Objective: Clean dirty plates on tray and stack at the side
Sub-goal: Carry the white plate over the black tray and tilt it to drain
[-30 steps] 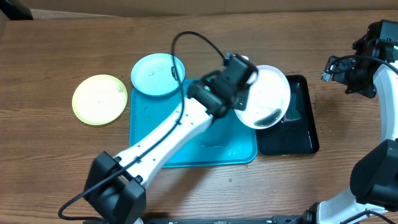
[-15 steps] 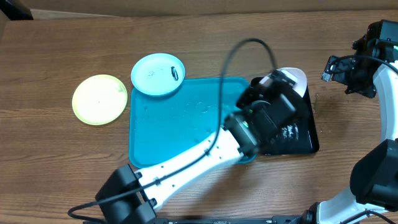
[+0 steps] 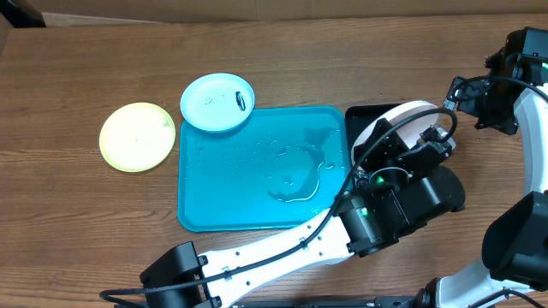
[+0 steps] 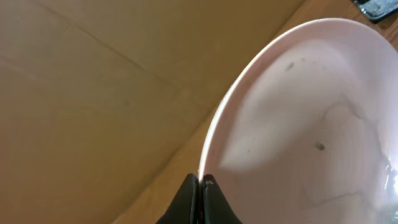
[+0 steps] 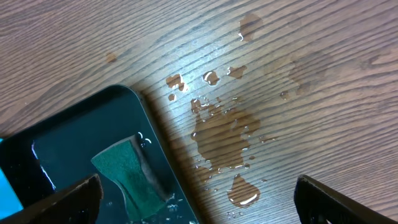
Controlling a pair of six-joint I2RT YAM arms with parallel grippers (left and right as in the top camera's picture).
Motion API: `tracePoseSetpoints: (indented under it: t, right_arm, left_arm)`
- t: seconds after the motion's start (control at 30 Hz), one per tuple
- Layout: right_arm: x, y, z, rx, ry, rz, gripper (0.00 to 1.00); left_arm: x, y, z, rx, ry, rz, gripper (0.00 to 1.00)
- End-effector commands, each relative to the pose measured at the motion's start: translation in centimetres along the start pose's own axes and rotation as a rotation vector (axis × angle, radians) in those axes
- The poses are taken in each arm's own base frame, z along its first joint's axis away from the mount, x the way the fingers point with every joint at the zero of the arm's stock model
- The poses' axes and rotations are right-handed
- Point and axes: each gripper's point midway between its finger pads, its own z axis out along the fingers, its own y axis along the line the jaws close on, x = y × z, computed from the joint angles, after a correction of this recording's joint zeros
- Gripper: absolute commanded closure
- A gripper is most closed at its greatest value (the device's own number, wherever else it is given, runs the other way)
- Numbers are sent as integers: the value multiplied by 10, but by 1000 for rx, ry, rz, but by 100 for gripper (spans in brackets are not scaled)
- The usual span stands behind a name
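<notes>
My left gripper [image 4: 201,182] is shut on the rim of the white plate [image 4: 305,118], which has a few dark specks. Overhead, that white plate [image 3: 406,120] is tilted up above the black tray, with the left gripper [image 3: 390,147] below it. The turquoise tray [image 3: 214,184] holds only a puddle of water. A light blue plate [image 3: 217,102] with a dark smear lies at the tray's far left corner. The yellow-green plate [image 3: 137,136] lies on the table to the left. My right gripper [image 5: 199,205] is open and empty above the table at the far right [image 3: 476,101].
A glossy black tray [image 5: 68,146] holding a green sponge [image 5: 127,175] sits right of the turquoise tray. Water is spilled on the wood [image 5: 224,137] beside it. My left arm [image 3: 282,248] crosses the table's front edge.
My left arm has swung right with the white plate, from over the turquoise tray to over the black tray. The turquoise tray now shows almost fully. The right arm has not moved.
</notes>
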Motion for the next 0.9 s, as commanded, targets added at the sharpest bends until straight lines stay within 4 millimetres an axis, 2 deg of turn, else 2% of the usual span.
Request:
tracePoseSetpoints:
  t: [0.0,0.3,0.87]
  right_arm:
    - [-4,1,-4,-5,-17,4,0]
    - [-4,1,-4,-5,-17,4,0]
    - [-4,1,-4,-5,-17,3,0]
  left_arm:
    - [-7,13,-2,-62,4,9,96]
    - [-13,16,-2,-72,-15,-34,96]
    - [-12,17,-1,-73,-14,-72,96]
